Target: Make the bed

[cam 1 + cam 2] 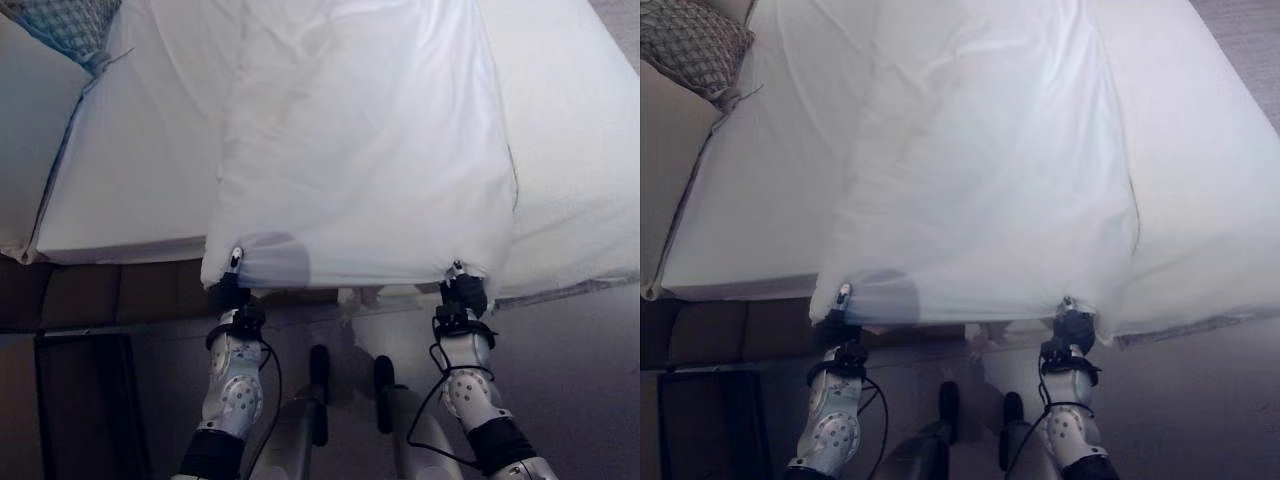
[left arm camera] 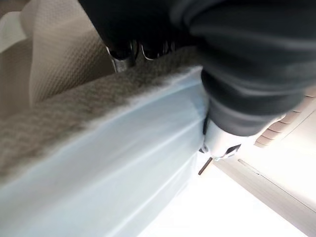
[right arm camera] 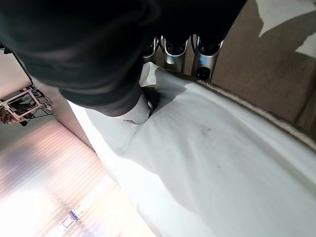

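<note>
Both hands gripped the near edge of a white sheet spread over the bed.

The left hand point(image 1: 229, 291) and right hand point(image 1: 463, 293) each pinched a near corner of the sheet point(image 1: 360, 150), fingers curled round the hem; most of each hand showed below the cloth's edge. The sheet covered the middle of the bed point(image 1: 130, 190) and hung just past its near edge. A patterned pillow point(image 1: 690, 42), cut off by the frame, lay at the bed's far left corner.
</note>
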